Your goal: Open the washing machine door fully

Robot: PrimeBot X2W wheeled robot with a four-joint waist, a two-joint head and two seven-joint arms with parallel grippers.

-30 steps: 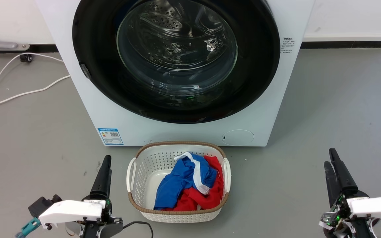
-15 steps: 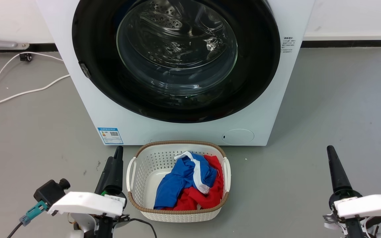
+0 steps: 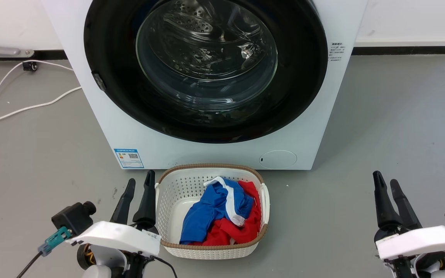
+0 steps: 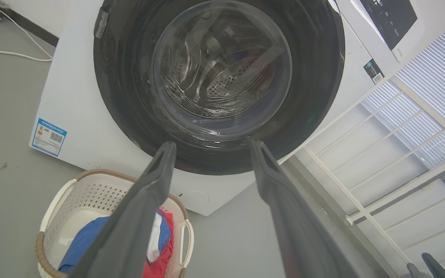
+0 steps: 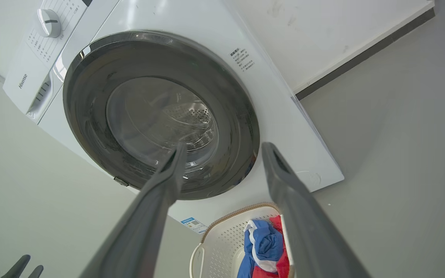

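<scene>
Nearest me, the left gripper (image 3: pixel 141 178) and right gripper (image 3: pixel 384 178) hang low, fingers spread and holding nothing, well short of the machine. Between them sits a laundry basket (image 3: pixel 211 166) of red and blue clothes (image 3: pixel 222 220). Beyond it, the washing machine door (image 3: pixel 207 69) lies shut against the white front. I'd call this the approach. Next, an arm must rise to the small grey catch (image 3: pixel 99 82) on the door's left edge and pull. "Hisense" (image 5: pixel 22 81) reads clearly; the blue sticker (image 3: pixel 129 158) is too small to read.
</scene>
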